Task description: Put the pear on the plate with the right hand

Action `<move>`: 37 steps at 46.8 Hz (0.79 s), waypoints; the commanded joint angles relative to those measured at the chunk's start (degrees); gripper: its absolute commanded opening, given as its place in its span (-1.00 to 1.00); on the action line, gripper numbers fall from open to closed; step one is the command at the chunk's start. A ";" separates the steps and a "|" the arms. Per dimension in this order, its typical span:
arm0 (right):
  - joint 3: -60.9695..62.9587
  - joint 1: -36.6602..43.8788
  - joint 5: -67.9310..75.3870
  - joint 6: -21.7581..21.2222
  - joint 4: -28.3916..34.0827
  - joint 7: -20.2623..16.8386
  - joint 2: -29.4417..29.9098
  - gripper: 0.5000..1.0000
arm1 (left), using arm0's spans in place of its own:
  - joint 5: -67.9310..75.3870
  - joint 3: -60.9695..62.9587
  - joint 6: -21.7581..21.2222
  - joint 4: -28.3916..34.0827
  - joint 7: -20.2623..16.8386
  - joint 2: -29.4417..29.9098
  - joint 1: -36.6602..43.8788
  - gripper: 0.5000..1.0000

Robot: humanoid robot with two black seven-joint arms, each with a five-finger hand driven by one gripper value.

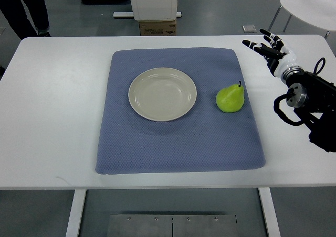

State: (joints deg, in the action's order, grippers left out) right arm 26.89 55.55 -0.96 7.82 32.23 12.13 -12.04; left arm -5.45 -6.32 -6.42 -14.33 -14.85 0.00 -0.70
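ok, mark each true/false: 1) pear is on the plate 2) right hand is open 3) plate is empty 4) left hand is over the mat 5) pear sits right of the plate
1) False. The pear lies on the mat, apart from the plate.
2) True. The right hand has its fingers spread and holds nothing.
3) True.
4) False. No left hand is in view.
5) True, seen in the picture.
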 commanded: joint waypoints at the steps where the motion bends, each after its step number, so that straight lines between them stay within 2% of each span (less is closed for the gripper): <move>1: 0.00 0.00 -0.01 0.00 -0.06 0.00 0.00 1.00 | 0.00 -0.01 0.00 0.00 0.08 0.00 0.09 1.00; 7: 0.00 0.09 -0.01 0.00 -0.06 0.00 0.00 1.00 | -0.09 -0.01 -0.18 0.00 -2.90 0.00 -0.43 1.00; 37: 0.00 0.35 -0.01 0.00 -0.15 0.53 0.53 1.00 | -0.09 -0.01 0.00 0.00 -2.82 0.00 0.44 1.00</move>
State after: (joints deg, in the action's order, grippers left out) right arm 26.89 55.64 -0.95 7.83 32.01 12.63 -11.62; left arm -5.55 -6.33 -6.41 -14.33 -17.67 0.00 -0.28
